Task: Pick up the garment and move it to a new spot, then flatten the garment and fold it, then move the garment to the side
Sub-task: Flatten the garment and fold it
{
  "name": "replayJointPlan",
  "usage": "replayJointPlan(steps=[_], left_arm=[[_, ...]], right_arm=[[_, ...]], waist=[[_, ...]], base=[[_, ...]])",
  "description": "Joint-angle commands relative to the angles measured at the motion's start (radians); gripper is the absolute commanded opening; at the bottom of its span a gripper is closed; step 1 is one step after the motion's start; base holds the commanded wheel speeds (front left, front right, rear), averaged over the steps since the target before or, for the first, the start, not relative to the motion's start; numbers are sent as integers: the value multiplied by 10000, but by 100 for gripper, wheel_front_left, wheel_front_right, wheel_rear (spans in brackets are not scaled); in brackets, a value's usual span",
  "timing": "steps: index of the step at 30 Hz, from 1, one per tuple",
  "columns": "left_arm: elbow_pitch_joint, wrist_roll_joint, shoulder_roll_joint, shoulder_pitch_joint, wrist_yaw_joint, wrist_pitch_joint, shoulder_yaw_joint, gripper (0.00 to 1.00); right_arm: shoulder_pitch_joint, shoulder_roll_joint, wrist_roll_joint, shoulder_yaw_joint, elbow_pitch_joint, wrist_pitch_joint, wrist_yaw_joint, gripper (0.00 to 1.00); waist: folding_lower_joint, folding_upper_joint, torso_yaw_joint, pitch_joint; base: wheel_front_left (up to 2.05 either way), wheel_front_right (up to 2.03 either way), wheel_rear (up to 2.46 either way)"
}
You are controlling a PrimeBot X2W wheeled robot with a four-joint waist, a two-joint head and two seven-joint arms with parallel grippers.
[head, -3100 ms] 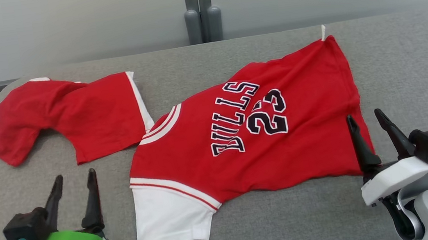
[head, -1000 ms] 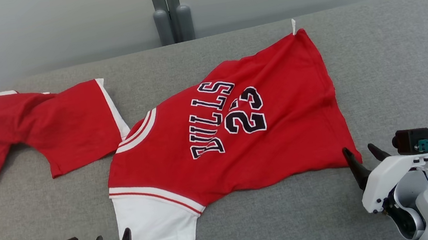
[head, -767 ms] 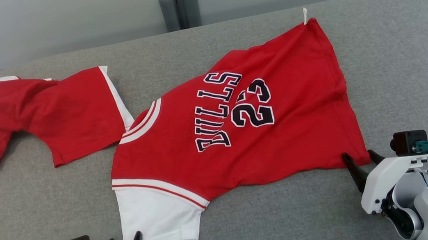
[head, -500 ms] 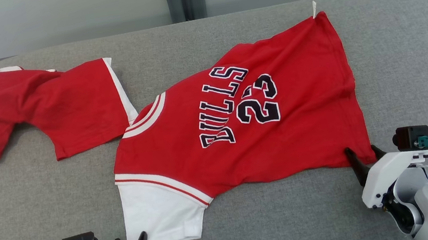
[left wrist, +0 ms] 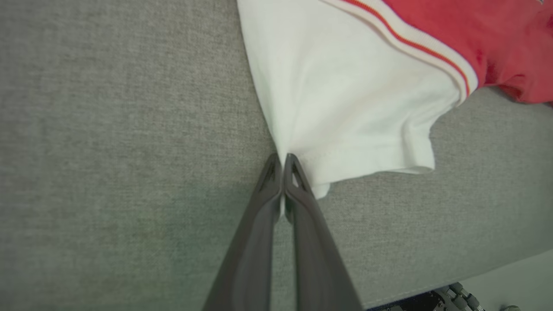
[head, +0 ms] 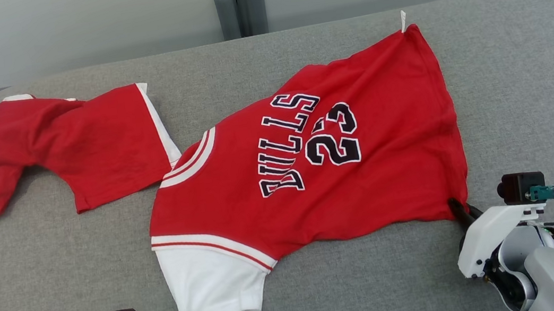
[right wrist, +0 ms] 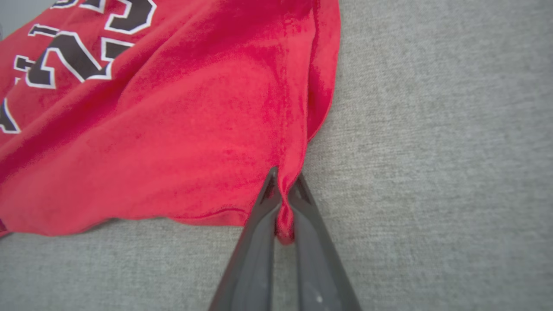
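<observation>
Left claw (left wrist: pixel 283 159) is clamped shut on the white sleeve (left wrist: pixel 345 86) of the Bulls jersey (head: pixel 311 172), right claw (right wrist: pixel 283 183) on its red hem corner (right wrist: pixel 284 226); it's spread across the grey tabletop (head: pixel 525 90).

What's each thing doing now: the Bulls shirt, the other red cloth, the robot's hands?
Bulls shirt: flat but wrinkled, print up, pinched at two corners.
Left hand: shut on the shirt's white sleeve corner.
Right hand: shut on the shirt's red hem corner.
Other red cloth: lying loose, bunched at its left end.
</observation>
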Motion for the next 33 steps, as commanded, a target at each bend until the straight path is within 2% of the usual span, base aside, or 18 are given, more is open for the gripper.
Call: replayJointPlan(steps=[1, 7, 12, 21, 26, 33], left_arm=[[-61, -20, 58, 148, 14, -76, 20, 0], [-496, 103, 212, 273, 192, -539, 288, 0], [-1162, -279, 162, 548, 154, -546, 457, 0], [-2951, -712, 524, 1545, 468, 142, 675, 0], [-3723, -886, 726, 1927, 614, 355, 873, 0], [-3740, -428, 1022, 1037, 486, 238, 884, 0]], right_arm=[[117, 30, 71, 130, 122, -75, 5, 0], [134, -254, 163, 284, -53, -698, 5, 0], [561, -440, 420, 219, -684, -880, 5, 0], [2011, -848, 816, -447, -2739, -212, 5, 0], [2696, -842, 849, -946, -3987, 288, 5, 0], [2449, -639, 860, -964, -5050, 652, 5, 0]], waist=[[-1, 0, -16, -103], [-1, 0, -39, -416], [-1, 0, -71, -774], [-1, 0, -326, -1244], [-1, 0, -477, -1275], [-1, 0, -639, -1048]], base=[[0, 0, 0], [0, 0, 0], [0, 0, 0], [0, 0, 0], [0, 0, 0], [0, 0, 0]])
